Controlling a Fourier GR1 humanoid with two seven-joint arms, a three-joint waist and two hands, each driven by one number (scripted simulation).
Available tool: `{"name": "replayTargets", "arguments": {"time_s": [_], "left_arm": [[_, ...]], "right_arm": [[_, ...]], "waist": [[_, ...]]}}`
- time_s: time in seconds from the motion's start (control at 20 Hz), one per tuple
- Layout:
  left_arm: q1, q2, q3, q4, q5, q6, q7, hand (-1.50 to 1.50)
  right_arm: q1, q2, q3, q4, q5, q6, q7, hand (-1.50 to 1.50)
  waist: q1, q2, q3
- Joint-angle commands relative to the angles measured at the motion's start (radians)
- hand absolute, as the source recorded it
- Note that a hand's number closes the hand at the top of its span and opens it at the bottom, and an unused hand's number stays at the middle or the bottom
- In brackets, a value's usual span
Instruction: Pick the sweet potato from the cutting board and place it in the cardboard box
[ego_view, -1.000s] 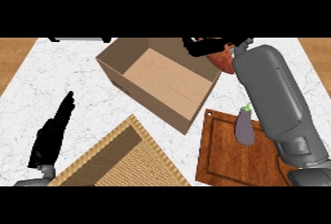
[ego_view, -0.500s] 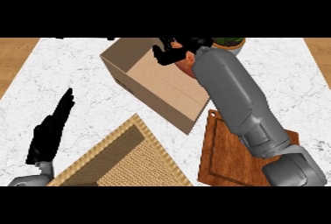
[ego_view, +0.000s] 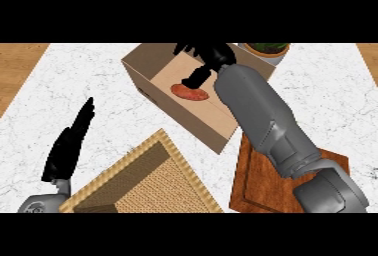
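The reddish sweet potato (ego_view: 190, 92) lies on the floor of the open cardboard box (ego_view: 151, 87) at the top middle. My right hand (ego_view: 209, 54) hovers over the box with its fingers spread, open; one finger points down to just above the sweet potato. The grey right forearm slants across the wooden cutting board (ego_view: 255, 187) at the lower right and hides much of it. Resting at the left edge is my left hand (ego_view: 70, 145), open with straight fingers pointing up.
A woven square basket (ego_view: 140, 182) lies at the bottom middle, between the left hand and the cutting board. A potted plant (ego_view: 267, 49) stands behind the box at the top right. Bare marble counter shows at the left and right.
My right arm has swung left from above the cutting board to over the box. The sweet potato, earlier in the hand, now lies inside the box. The left hand has stayed still.
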Motion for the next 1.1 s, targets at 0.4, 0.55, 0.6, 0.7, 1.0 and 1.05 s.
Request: {"name": "replayTargets", "arguments": {"time_s": [0.4,0.55,0.6,0.7,1.0,1.05], "left_arm": [[0.012,-0.007,0.001,-0.005,-0.006,0.009,-0.002,0.00],[0.032,-0.026,-0.008,-0.029,-0.022,0.034,0.017,0.00],[0.029,-0.017,-0.005,-0.021,-0.017,0.023,0.001,0.00],[0.016,0.014,0.028,-0.023,0.014,-0.005,0.011,0.00],[0.044,0.017,0.038,0.007,0.026,-0.018,-0.041,0.00],[0.025,0.012,0.033,-0.026,0.034,-0.022,-0.006,0.00]], "right_arm": [[0.006,-0.009,-0.246,-0.003,-0.280,-0.144,-0.149,-1.50],[-0.002,-0.036,-0.313,-0.004,-0.347,-0.103,-0.174,-1.50],[0.009,-0.038,-0.342,0.002,-0.372,-0.114,-0.196,-1.50],[0.022,-0.109,-0.393,-0.012,-0.423,-0.055,-0.233,-1.50],[0.052,-0.238,-0.450,0.022,-0.455,-0.073,-0.225,-1.50],[0.058,-0.266,-0.468,0.034,-0.467,-0.072,-0.225,-1.50]], "waist": [[-0.016,0.002,0.002],[-0.022,-0.003,0.002],[-0.015,0.002,0.002],[-0.024,0.001,0.002],[-0.033,-0.002,0.001],[-0.021,0.004,0.002]]}}
